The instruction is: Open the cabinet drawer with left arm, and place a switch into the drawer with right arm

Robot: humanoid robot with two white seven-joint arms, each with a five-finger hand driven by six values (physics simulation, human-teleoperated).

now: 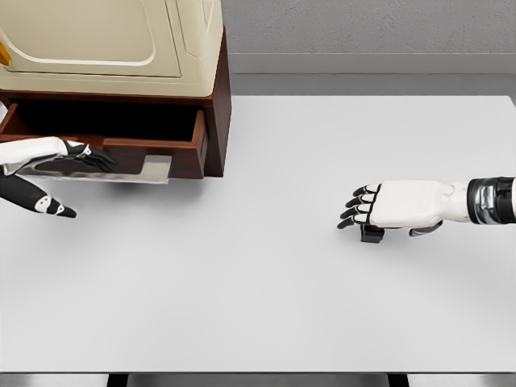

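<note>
Fingers (359, 205) of the right hand (403, 204) reach out flat to the left, slightly spread and holding nothing. The switch (372, 234), a small dark block with a green edge, sits on the white counter (266, 306) directly beneath the knuckles, mostly hidden by the palm; its long axis and facing cannot be made out. At the far left, the left hand (48, 173) has its fingers extended at the metal handle (121, 168) of the drawer (153, 141), thumb below; whether they grip it is unclear. The drawer stands pulled out of the brown cabinet (219, 105), well apart from the switch.
</note>
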